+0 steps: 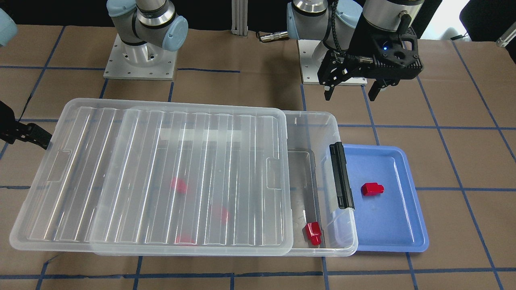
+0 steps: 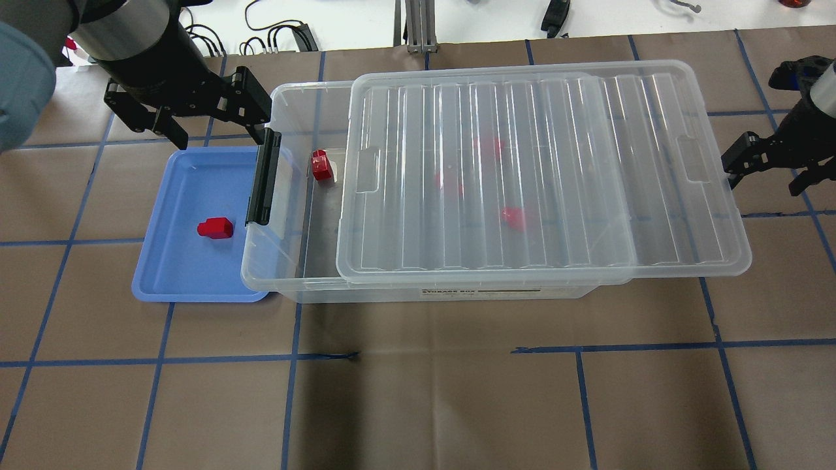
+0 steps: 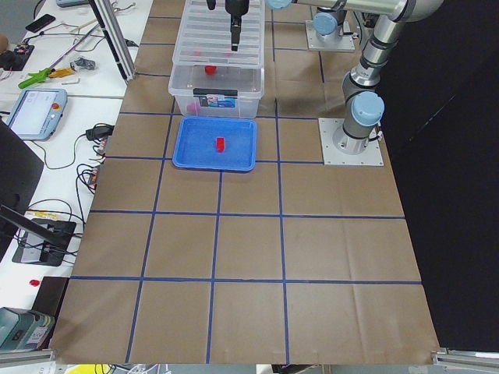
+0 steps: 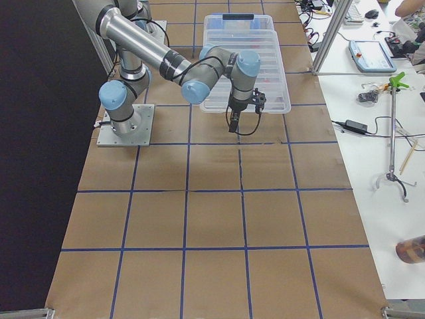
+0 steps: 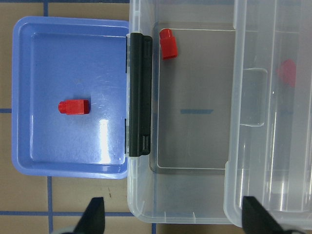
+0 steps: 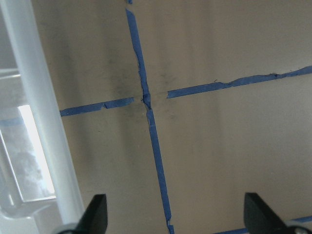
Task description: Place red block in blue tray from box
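The blue tray [image 1: 387,225] [image 2: 171,274] lies at the latch end of the clear box [image 1: 344,237] [image 2: 287,98]. One red block [image 1: 371,189] [image 2: 215,228] [image 5: 73,107] lies on its side in the tray. Another red block [image 1: 313,233] [image 2: 321,164] [image 5: 167,43] sits in the uncovered end of the box. Three more show blurred under the ribbed lid [image 1: 181,141] [image 2: 522,98]. My left gripper [image 1: 350,94] [image 2: 219,130] [image 5: 175,219] hangs open and empty above the table, by the tray's and box's robot-side edge. My right gripper [image 2: 767,179] [image 6: 175,217] is open and empty beside the lid's other end.
The lid is slid toward my right and overhangs that end of the box. The black latch [image 1: 342,177] [image 2: 263,176] stands between the tray and the box opening. Brown paper with blue tape lines [image 6: 151,126] covers the table.
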You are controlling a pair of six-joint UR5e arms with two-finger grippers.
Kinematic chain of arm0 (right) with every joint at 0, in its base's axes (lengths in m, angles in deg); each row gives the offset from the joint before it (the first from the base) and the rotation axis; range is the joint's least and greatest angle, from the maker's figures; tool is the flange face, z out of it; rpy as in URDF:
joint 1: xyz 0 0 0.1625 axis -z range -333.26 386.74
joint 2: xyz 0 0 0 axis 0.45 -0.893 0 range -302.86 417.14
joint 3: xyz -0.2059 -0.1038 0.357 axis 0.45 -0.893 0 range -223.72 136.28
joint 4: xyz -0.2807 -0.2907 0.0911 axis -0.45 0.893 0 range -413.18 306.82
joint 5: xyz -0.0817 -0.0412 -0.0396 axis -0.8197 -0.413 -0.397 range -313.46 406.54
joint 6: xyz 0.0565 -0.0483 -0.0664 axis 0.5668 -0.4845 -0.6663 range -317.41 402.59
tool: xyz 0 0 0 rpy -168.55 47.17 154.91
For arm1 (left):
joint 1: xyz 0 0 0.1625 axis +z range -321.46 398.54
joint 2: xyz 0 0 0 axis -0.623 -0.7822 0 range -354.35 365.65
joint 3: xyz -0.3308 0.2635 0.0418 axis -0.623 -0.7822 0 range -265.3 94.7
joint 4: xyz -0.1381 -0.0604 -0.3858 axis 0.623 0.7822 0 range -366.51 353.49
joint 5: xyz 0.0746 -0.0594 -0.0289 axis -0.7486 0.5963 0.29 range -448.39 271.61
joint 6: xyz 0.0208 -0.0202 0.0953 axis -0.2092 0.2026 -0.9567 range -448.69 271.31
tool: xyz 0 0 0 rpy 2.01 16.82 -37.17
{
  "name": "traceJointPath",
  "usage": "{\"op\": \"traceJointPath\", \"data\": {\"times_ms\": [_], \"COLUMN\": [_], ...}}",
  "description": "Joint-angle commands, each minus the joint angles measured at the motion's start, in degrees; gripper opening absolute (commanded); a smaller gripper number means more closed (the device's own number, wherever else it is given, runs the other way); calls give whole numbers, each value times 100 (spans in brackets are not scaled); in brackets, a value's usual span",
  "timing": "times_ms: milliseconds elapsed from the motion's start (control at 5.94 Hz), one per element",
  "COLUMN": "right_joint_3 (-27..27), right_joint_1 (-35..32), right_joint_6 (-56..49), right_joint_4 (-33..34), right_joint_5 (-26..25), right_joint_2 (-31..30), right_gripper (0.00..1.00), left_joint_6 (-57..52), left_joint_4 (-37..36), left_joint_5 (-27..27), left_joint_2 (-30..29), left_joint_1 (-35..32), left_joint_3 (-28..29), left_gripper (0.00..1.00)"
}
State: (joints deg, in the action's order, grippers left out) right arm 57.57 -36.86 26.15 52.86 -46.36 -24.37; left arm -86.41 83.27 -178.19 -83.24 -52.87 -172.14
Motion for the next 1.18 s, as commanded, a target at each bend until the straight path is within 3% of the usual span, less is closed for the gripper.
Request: {"op": "traceJointPath", "data": {"times_ms": [0,1010], "right_joint_3": [6,181], "right_joint_1": [-230,-996], "right_joint_6": [350,1345], "right_joint_4": [-22,-22], "right_joint_5": [9,185], "right_joint_2": [-40,-190], "right_gripper": [100,100], "left_joint_6": [-25,-34], "left_joint_4": [4,5], "left_joint_5": [6,24], "left_joint_2": [-6,-6], "left_joint_1": [0,0], "left_joint_3": [0,0], "left_gripper": [98,98]}}
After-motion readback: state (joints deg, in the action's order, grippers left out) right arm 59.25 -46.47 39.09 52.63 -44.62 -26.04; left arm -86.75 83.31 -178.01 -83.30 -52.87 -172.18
